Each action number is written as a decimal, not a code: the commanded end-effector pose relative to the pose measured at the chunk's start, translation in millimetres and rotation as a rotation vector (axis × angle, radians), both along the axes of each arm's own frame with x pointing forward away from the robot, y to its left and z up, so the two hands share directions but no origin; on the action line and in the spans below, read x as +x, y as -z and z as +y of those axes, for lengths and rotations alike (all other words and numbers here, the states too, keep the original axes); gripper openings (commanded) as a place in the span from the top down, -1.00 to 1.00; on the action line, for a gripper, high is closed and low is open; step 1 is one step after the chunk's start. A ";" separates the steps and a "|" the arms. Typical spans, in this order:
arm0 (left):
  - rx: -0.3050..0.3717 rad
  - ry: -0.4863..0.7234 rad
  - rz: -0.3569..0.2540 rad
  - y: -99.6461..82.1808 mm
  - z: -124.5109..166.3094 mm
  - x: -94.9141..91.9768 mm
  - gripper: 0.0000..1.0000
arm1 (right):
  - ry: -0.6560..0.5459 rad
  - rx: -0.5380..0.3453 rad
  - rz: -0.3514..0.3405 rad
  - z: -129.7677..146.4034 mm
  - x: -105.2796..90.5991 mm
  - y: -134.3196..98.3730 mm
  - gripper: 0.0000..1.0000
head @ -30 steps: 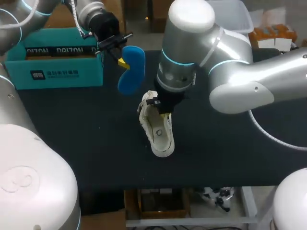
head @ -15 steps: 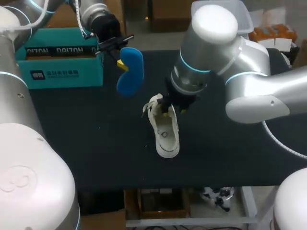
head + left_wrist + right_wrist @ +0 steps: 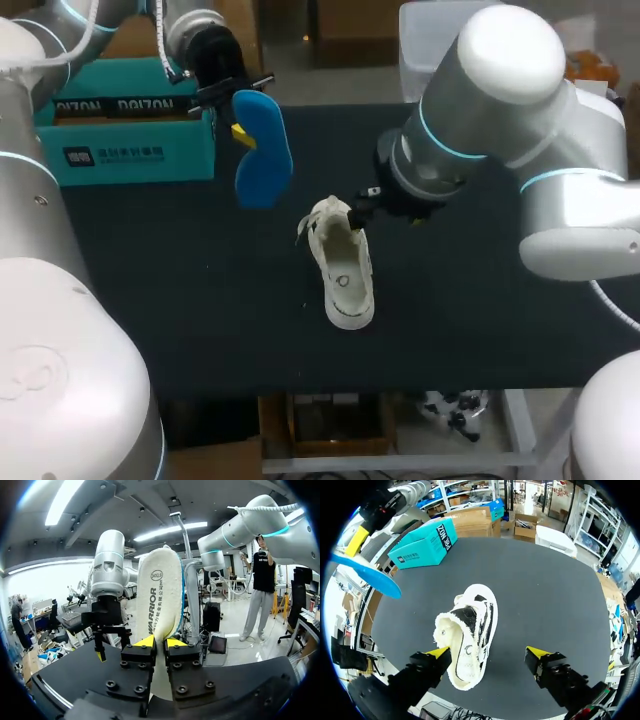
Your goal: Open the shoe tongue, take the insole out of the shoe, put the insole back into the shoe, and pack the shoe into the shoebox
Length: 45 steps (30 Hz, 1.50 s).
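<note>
On the tabletop (image 3: pixel 150 300) the shoe (image 3: pixel 343 270) lies just below the right jaws, which stand wide apart. Near the box (image 3: pixel 120 150), the left jaws grip the insole (image 3: pixel 262 150) in the air.

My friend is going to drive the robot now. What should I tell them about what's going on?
Left gripper: shut on the insole, held in the air between the shoebox and the shoe.
Right gripper: open, over the shoe, not gripping it.
The shoe lies near the middle of the table; the shoebox is at the back left.
Done: insole is out.
Left: put the insole back in, then pack the shoe into the shoebox.
</note>
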State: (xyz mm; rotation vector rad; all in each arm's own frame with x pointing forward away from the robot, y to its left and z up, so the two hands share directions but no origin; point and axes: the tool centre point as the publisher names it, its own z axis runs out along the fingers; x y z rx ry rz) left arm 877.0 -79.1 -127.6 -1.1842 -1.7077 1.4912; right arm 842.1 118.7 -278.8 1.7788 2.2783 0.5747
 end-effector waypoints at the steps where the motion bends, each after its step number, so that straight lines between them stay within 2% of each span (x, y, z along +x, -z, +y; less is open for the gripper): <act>1: -0.003 0.010 0.010 0.8 0.2 6.6 1.00 | 0.001 0.033 -0.074 -6.6 -4.2 1.0 -1.00; 12: -0.003 0.010 0.010 0.8 0.2 6.6 1.00 | 0.001 0.033 -0.074 -6.6 -4.2 1.0 -1.00; 13: -0.003 0.010 0.010 0.8 0.2 6.6 1.00 | 0.031 0.030 -0.061 -13.8 -1.9 -1.8 -1.00; 15: -0.022 -0.034 0.034 8.5 -2.3 -1.7 1.00 | 0.071 0.114 -0.001 -23.1 -0.9 -8.5 -1.00; 16: -0.028 -0.037 0.047 11.3 -3.5 -6.8 1.00 | 0.089 0.092 0.032 -26.7 -0.3 -9.6 -1.00; 19: -0.052 -0.047 0.070 17.3 -6.5 -21.0 1.00 | 0.130 0.127 0.095 -32.6 -1.3 -17.0 -1.00; 20: -0.066 -0.043 0.082 17.4 -6.8 -25.1 1.00 | 0.148 0.179 0.113 -34.4 -2.2 -20.1 -1.00; 22: -0.105 -0.044 0.106 16.4 -7.0 -32.5 1.00 | 0.179 0.161 0.167 -36.2 -4.6 -22.2 -1.00; 23: -0.125 -0.044 0.116 15.9 -6.8 -37.0 1.00 | 0.187 0.205 0.200 -36.6 -6.2 -23.2 -1.00; 25: -0.152 -0.045 0.137 15.6 -8.1 -44.5 1.00 | 0.226 0.184 0.239 -38.5 -9.3 -23.6 -1.00; 27: -0.169 -0.060 0.154 15.8 -10.2 -51.5 1.00 | 0.266 0.224 0.287 -40.7 -12.1 -23.5 -1.00; 29: -0.173 -0.083 0.166 13.4 -13.0 -56.5 1.00 | 0.288 0.305 0.351 -42.0 -14.4 -21.9 -1.00; 42: -0.152 -0.170 0.225 -15.2 -19.4 -74.6 1.00 | 0.288 0.305 0.351 -42.0 -14.4 -21.9 -1.00; 43: -0.155 -0.165 0.232 -16.2 -19.9 -75.2 1.00 | 0.303 0.304 0.374 -41.6 -14.2 -21.3 -1.00; 45: -0.163 -0.168 0.240 -18.5 -21.9 -77.0 1.00 | 0.361 0.383 0.429 -41.2 -16.2 -22.2 -1.00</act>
